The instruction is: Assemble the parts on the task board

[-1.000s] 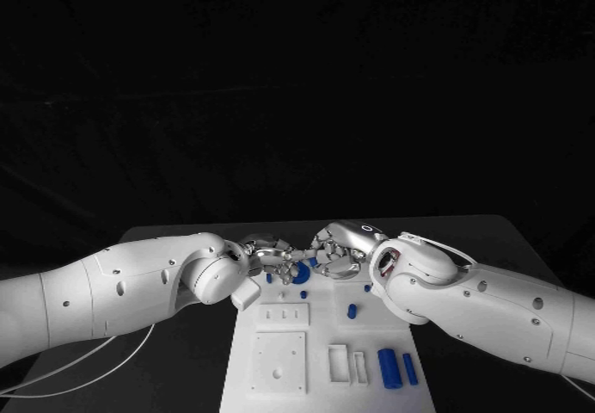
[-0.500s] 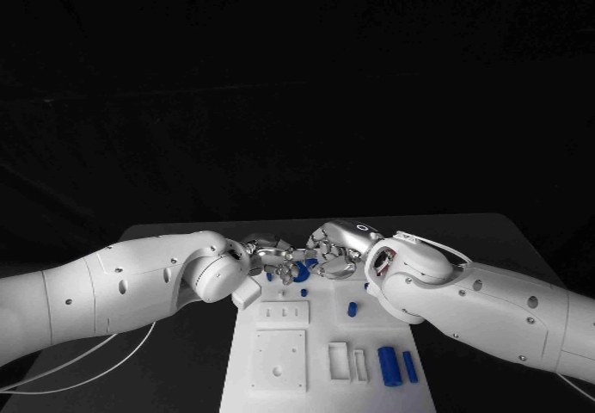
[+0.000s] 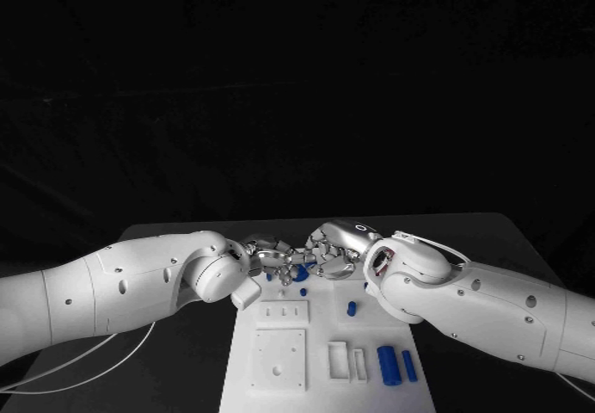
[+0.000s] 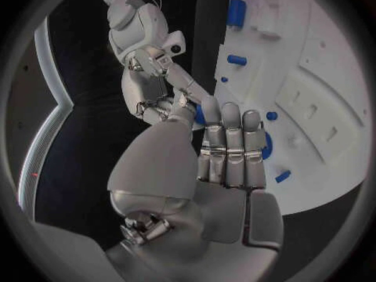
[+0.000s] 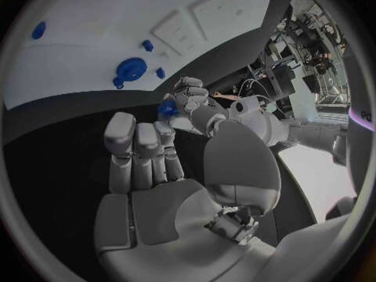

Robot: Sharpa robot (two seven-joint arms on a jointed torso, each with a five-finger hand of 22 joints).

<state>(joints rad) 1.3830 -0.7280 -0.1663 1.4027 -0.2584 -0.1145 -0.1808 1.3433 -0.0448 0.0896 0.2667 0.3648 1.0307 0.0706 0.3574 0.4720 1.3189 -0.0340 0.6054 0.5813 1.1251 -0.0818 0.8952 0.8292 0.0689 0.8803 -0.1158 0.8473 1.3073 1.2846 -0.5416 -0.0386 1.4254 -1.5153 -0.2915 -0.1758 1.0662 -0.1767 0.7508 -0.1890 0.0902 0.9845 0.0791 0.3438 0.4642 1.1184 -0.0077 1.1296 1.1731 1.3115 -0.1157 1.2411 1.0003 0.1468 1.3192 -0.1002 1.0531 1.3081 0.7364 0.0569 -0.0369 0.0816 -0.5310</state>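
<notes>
Little has moved since a second ago. Your right arm has eased slightly toward the left one, so the right hand (image 3: 333, 252) now sits closer against the left hand (image 3: 264, 252). The loose parts on the task board (image 3: 279, 379) lie as they did.

Both hands meet just above the blue gear (image 3: 299, 274), at the board's far end. The right wrist view shows the left hand pinching a small blue part (image 5: 167, 108) at its fingertips, lifted off the board beyond the gear. The right hand's fingers are bent inward side by side with nothing in the palm. Its fingertips reach just beside the pinched part, but you cannot tell whether they touch it.

Judge the part as light, rigid plastic: stiff enough for a firm pinch, but small and smooth, so it may twist or pop out if squeezed off-centre. Take it across its short sides and leave the end that must enter the board free. Do not let go with the left hand until the right hand's hold is sure.

On the near side of the gear, a short blue peg (image 3: 351, 308) stands on the board. Well nearer still, two blue cylinders (image 3: 388, 367) lie side by side.
</notes>
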